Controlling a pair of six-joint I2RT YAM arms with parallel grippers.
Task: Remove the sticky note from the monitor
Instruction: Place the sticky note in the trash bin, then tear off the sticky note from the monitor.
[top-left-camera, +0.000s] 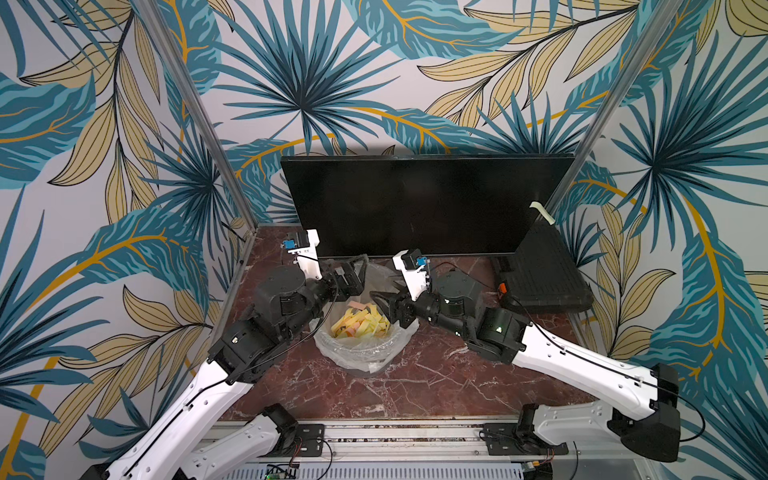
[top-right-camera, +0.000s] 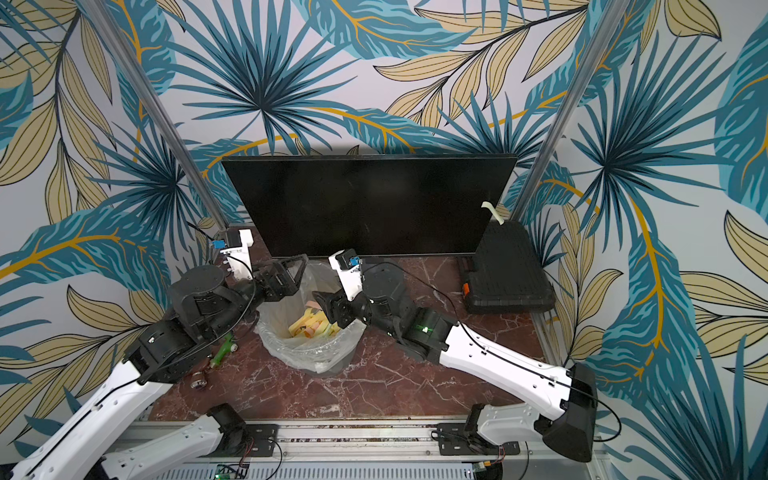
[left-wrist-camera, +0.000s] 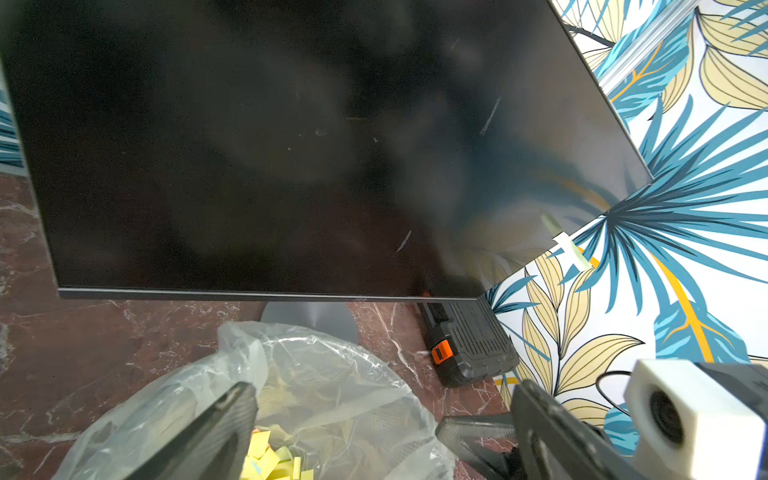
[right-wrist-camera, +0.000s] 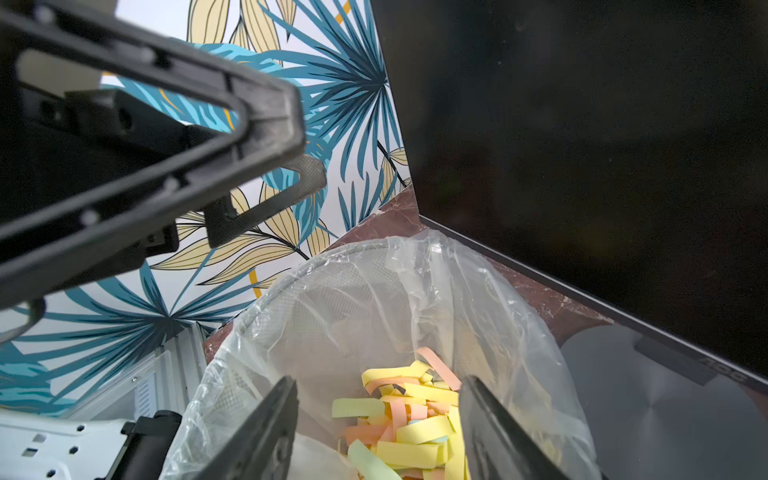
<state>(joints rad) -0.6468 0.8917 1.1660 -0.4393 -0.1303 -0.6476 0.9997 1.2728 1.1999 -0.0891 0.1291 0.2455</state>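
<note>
Edges first: the large flat glossy black monitor (top-left-camera: 415, 203) stands at the back of the dark red marble surface (top-left-camera: 415, 386). Both its side edges come close to the aluminium corner posts (top-left-camera: 216, 137) of the leaf-patterned walls.

The pale yellowish sticky note (top-left-camera: 542, 212) hangs on the monitor's side edge toward the right arm, in the lower half. Its free end curls away from the glass. Just below that corner of the monitor lies the ribbed black plastic case with an orange latch (top-left-camera: 544, 274), so there is little room there.

In front of the monitor's lower edge, between the case and the bin, the surface is bare. The round grey metal base (right-wrist-camera: 648, 415) shows under the monitor's lower edge. Small letters on the lower bezel look like "AOC", but I cannot read them surely.

The round mesh bin with a clear plastic liner (top-left-camera: 365, 357) stands in front of the monitor's left half. It holds many paper strips, yellow, pink and pale green (top-left-camera: 361, 322).

The left claw (top-left-camera: 361, 270) is spread wide and empty, just before the monitor's lower edge. The right claw (right-wrist-camera: 378, 390) hangs over the strips in the bin, in front of the monitor. Its fingers (right-wrist-camera: 286, 399) are partly apart, with nothing between them.
</note>
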